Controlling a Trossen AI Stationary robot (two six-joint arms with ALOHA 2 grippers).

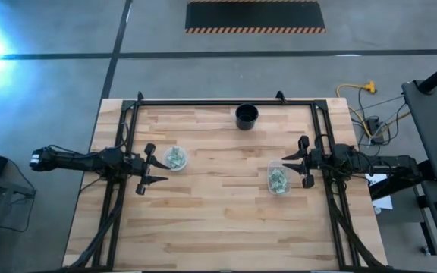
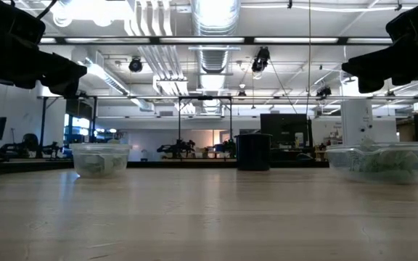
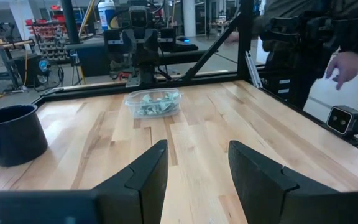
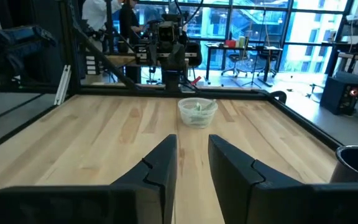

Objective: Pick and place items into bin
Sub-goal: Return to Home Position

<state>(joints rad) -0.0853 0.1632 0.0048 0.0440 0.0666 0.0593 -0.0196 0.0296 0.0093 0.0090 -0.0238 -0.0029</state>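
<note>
Small pale green and white packets lie inside two clear tubs that stand on the wooden table: a round tub (image 1: 175, 158) (image 2: 100, 159) (image 4: 197, 112) on the left and a squarer tub (image 1: 278, 180) (image 2: 379, 161) (image 3: 154, 102) on the right. My left gripper (image 1: 156, 167) (image 3: 197, 146) hovers open near the round tub, above table height. My right gripper (image 1: 290, 161) (image 4: 192, 138) hovers nearly shut beside the squarer tub. The low view shows both arms well above the tubs. Neither gripper holds anything.
A black cup (image 1: 246, 116) (image 2: 254, 151) (image 3: 8, 134) stands near the middle of the table's far edge. A black frame (image 1: 226, 101) runs along the far, left and right edges. A person's hand (image 3: 344, 65) shows beyond the table's near right side. Bare wood lies between the tubs.
</note>
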